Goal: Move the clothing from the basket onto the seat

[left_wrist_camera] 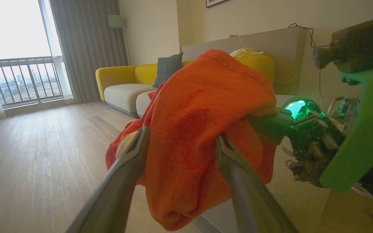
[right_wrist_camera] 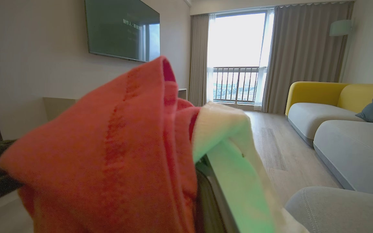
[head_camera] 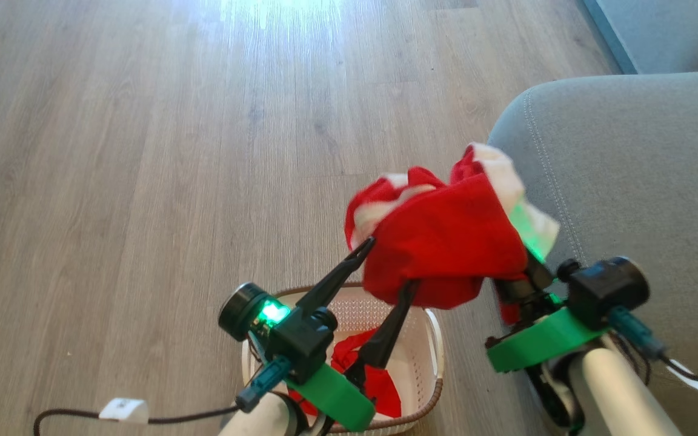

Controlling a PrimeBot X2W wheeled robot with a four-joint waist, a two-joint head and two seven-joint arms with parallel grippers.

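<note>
A red garment with white trim [head_camera: 446, 242] hangs in the air beside the rounded corner of the grey seat [head_camera: 640, 181]. My right gripper [head_camera: 521, 263] is shut on its right side, the fingers buried in cloth; the garment [right_wrist_camera: 115, 152] drapes over them. My left gripper [head_camera: 386, 267] stands open at the garment's lower left edge, its fingers [left_wrist_camera: 131, 155] spread with red cloth [left_wrist_camera: 189, 129] hanging between and over them. Below, the cream basket [head_camera: 431, 339] sits on the floor with a second red garment [head_camera: 379, 381] inside.
Wooden floor [head_camera: 173, 151] stretches ahead and left. A black cable with a white tag [head_camera: 122, 410] lies at the lower left. Another grey cushion [head_camera: 664, 30] is at the far right. A yellow sofa [left_wrist_camera: 121, 81] stands by the window.
</note>
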